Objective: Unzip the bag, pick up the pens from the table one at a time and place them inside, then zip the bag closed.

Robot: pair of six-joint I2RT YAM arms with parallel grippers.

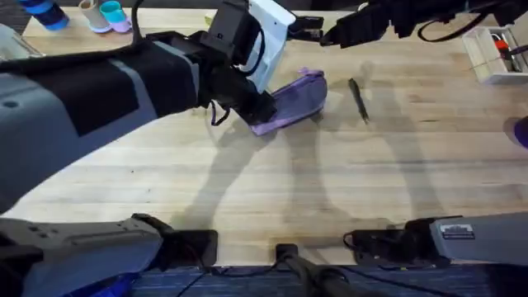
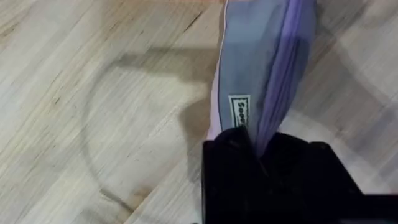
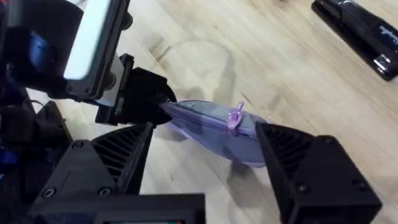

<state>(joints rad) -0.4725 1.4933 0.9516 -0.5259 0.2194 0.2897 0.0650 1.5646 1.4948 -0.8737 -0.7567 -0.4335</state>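
1. The tabletop is a broad top of long pale wooden planks
2. A lilac pouch lies near its middle, one end pinched by the left tool
3. A thin black pen lies just beside the pouch, apart from it
4. A black stapler rests on the wood
5. Small cups stand at the far left edge, a white tray at the far right

My left arm: grey shell with black panel, black cable looped at the wrist, white camera housing. My left gripper: blocky matte-black fingers. My right arm: grey link bearing a small printed label, black base. My right gripper: black wedge fingers, ribbed inner faces, round screw heads.
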